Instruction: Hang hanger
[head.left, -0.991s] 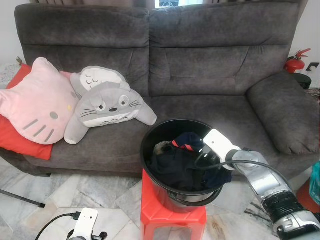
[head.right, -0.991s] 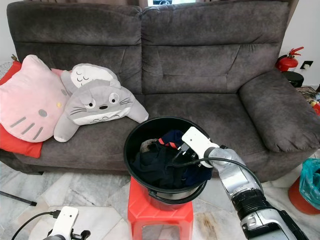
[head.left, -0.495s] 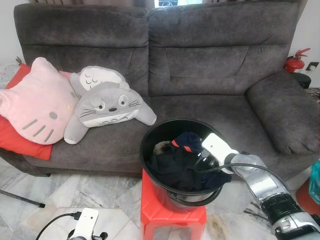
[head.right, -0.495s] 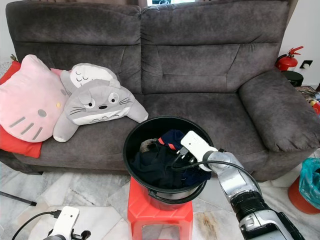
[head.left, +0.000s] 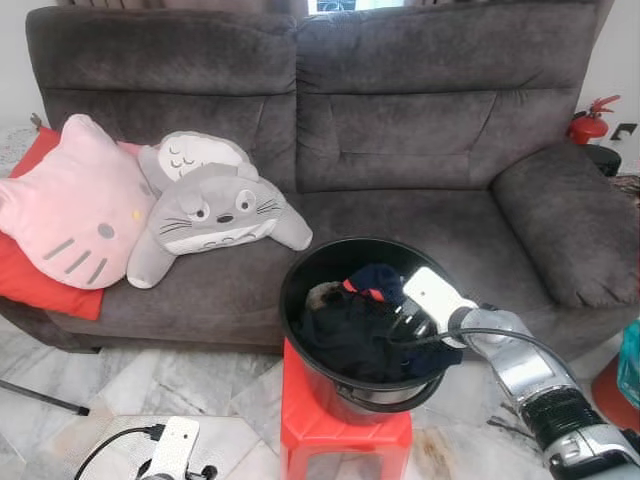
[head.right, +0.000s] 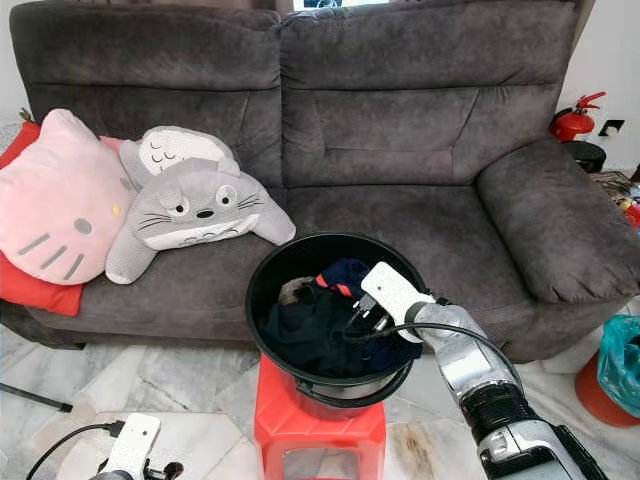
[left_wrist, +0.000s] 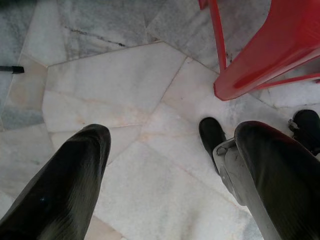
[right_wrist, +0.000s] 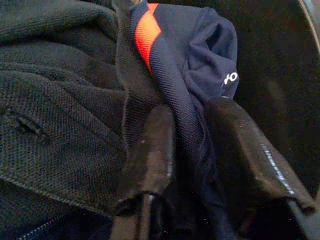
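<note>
1. Head views: the right hand is sunk in a black bucket on a red stool. Its fingertips are buried in a heap of dark clothes, so from here I cannot tell how far they are parted. No hanger can be made out among the clothes.
2. Beyond the right hand stands a grey sofa. On its seat, well to the left of the hand, lie a grey plush cushion and a pink cat cushion on a red pillow. A red fire extinguisher shows past the sofa arm.
3. The left hand hangs low over the marble floor, its wrist cut off by the bottom edge of the head views.
4. Left wrist view: its two black fingers are spread wide with nothing between them; a leg of the red stool is just ahead.
5. Right wrist view: the right hand's fingers stand nearly closed, pinching a fold of a navy garment with an orange stripe. A dark knit garment lies beside it. The bucket's wall is in shadow.
</note>
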